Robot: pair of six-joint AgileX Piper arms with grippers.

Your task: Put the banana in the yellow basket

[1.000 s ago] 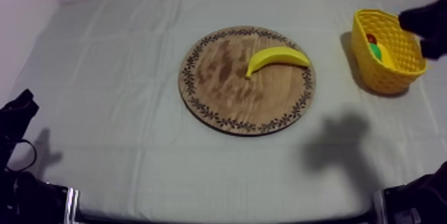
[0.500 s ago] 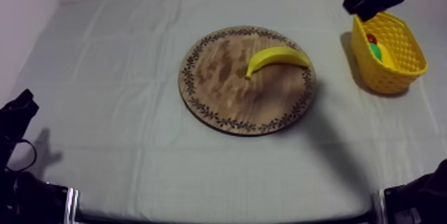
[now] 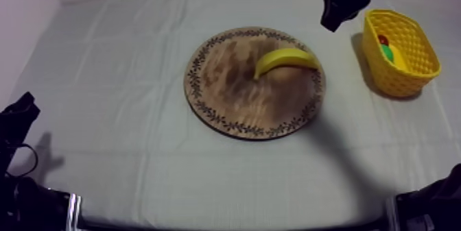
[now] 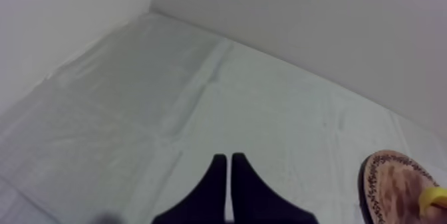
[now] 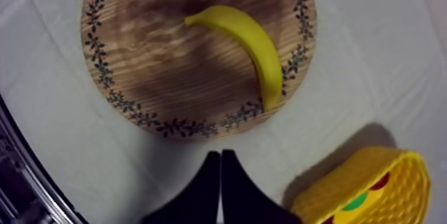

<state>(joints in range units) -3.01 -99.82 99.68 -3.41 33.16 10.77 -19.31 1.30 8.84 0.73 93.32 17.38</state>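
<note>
Right end effector (image 5: 220, 155) (closed), one banana (image 5: 255, 48)

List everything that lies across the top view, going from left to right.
In order: left gripper → wooden board → banana, on the board's right part → right gripper → yellow basket.

bare cloth (image 3: 123, 110) rings the board (image 3: 226, 93) (basket (image 3: 403, 83) well apart).

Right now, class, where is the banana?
In the top view the banana lies on the right part of the wooden board, near its rim, toward the yellow basket.
</note>
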